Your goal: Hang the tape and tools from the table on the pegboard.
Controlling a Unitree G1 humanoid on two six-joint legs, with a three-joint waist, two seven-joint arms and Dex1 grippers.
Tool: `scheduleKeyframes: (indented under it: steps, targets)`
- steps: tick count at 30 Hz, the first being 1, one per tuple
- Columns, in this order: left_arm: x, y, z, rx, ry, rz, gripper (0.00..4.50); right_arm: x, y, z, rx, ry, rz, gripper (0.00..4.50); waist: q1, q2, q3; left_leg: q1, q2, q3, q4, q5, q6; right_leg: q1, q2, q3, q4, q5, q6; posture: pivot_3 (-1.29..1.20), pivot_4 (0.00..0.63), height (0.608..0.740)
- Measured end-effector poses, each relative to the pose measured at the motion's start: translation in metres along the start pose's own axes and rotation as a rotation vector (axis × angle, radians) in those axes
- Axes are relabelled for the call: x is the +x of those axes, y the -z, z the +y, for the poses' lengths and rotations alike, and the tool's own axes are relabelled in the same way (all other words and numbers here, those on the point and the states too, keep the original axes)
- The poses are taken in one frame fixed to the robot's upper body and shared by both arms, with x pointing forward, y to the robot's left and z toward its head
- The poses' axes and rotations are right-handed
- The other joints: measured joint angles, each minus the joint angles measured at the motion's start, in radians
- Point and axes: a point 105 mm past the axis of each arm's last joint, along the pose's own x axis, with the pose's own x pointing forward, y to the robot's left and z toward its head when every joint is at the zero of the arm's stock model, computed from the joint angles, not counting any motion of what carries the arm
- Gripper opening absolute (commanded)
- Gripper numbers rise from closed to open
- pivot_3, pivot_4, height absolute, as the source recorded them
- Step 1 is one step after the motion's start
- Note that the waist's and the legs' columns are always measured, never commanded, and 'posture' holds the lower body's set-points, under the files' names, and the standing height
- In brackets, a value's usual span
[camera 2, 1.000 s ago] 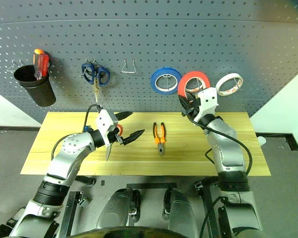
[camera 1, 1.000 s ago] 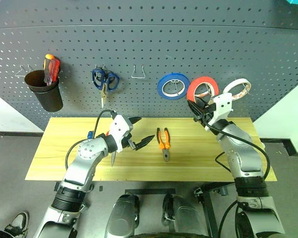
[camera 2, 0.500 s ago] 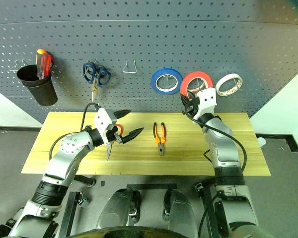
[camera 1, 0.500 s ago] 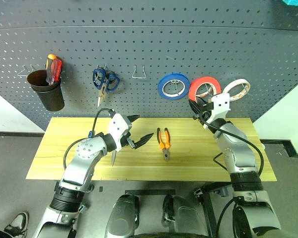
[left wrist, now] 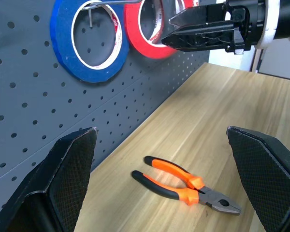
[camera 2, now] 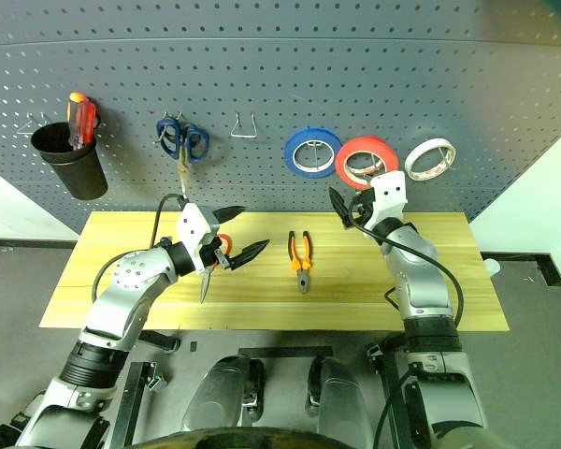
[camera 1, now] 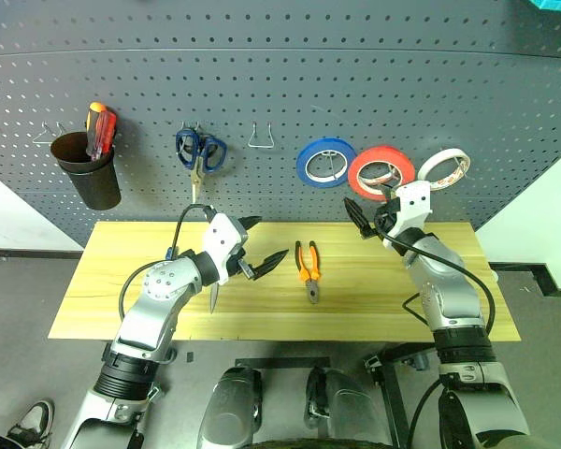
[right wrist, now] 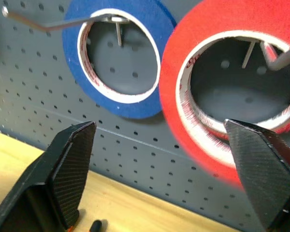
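Note:
The red tape (camera 1: 381, 171) hangs on a thin hook of the dark pegboard (camera 1: 355, 84), between a blue roll and a whitish roll. My right gripper (camera 1: 365, 214) stands open just below and in front of the red tape, apart from it. The orange-and-black pliers (camera 1: 308, 268) lie on the middle of the wooden table (camera 1: 112, 290). Over the table left of the pliers, my left gripper (camera 1: 266, 244) is open and holds nothing. Red-handled scissors (camera 2: 204, 285) lie under that hand, mostly hidden by it. A bit of blue (camera 1: 171, 253) shows behind that wrist.
On the pegboard hang a black cup (camera 1: 86, 178) with a red-and-yellow screwdriver, blue-handled scissors (camera 1: 199, 152), a bare wire hook (camera 1: 260, 138), the blue roll (camera 1: 325, 161) and the whitish roll (camera 1: 444, 166). The table's right end has free room.
My right gripper has opened and let go of the red tape, which now hangs on its hook. The gripper has sunk slightly below it. The left arm has not moved.

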Motion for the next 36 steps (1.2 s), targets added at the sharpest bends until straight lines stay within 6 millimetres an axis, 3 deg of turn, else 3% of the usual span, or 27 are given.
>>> scheduleKeyframes:
  steps: [5,12,15,18,22,28,32,36]
  targets:
    - [-0.005,0.005,-0.001,-0.005,-0.001,0.026,4.50,-0.025,0.014,0.015,0.002,-0.113,0.118,4.48,0.002,0.000,0.000,-0.001,0.000,-0.001,0.000,-0.001,0.001,0.000,-0.001,0.000,-0.001,0.000,0.001,0.35,0.133,0.718]
    - [-0.017,0.020,-0.003,-0.018,0.004,0.100,4.50,-0.073,0.008,0.038,0.017,-0.252,0.219,4.48,0.001,0.000,0.000,-0.001,0.000,-0.002,0.001,-0.002,0.002,0.000,-0.001,0.000,-0.001,-0.002,0.003,0.33,0.135,0.718]
    - [-0.019,0.024,-0.005,-0.030,0.005,0.119,4.50,-0.080,0.000,0.050,0.041,-0.281,0.218,4.48,0.001,0.000,0.000,0.000,0.001,-0.002,0.001,-0.002,0.002,0.000,-0.001,0.000,-0.001,-0.002,0.003,0.33,0.145,0.718]
    - [-0.029,0.037,-0.005,-0.036,-0.005,0.192,4.50,-0.071,0.012,0.072,0.058,-0.240,0.272,4.48,-0.001,-0.001,-0.001,0.000,0.002,-0.002,0.001,-0.002,0.002,0.000,-0.001,0.000,-0.001,-0.002,0.002,0.33,0.152,0.718]
    - [-0.033,0.045,-0.009,-0.052,-0.009,0.234,4.50,-0.057,0.031,0.078,0.033,-0.160,0.348,4.48,0.001,-0.001,-0.001,-0.002,0.001,-0.001,0.001,-0.002,0.002,-0.002,-0.001,0.000,-0.002,-0.002,0.002,0.34,0.166,0.718]
    - [-0.041,0.050,-0.016,-0.060,-0.014,0.275,4.50,-0.037,0.056,0.102,0.008,-0.114,0.460,4.48,0.001,-0.001,0.000,-0.004,0.001,-0.001,0.000,-0.002,0.003,-0.004,-0.001,0.000,-0.002,-0.003,0.001,0.35,0.181,0.718]
    - [-0.046,0.053,-0.019,-0.071,-0.017,0.298,4.50,-0.030,0.074,0.106,-0.021,-0.068,0.579,4.48,0.000,0.000,0.000,-0.004,0.001,-0.001,0.000,-0.002,0.003,-0.004,-0.002,0.000,-0.002,-0.003,0.001,0.35,0.187,0.718]
    - [-0.046,0.051,-0.019,-0.070,-0.018,0.301,4.50,-0.023,0.077,0.111,-0.024,-0.029,0.635,4.48,-0.001,0.000,0.000,-0.004,0.002,-0.001,0.000,-0.002,0.003,-0.005,-0.002,0.000,-0.002,-0.003,0.001,0.35,0.191,0.718]
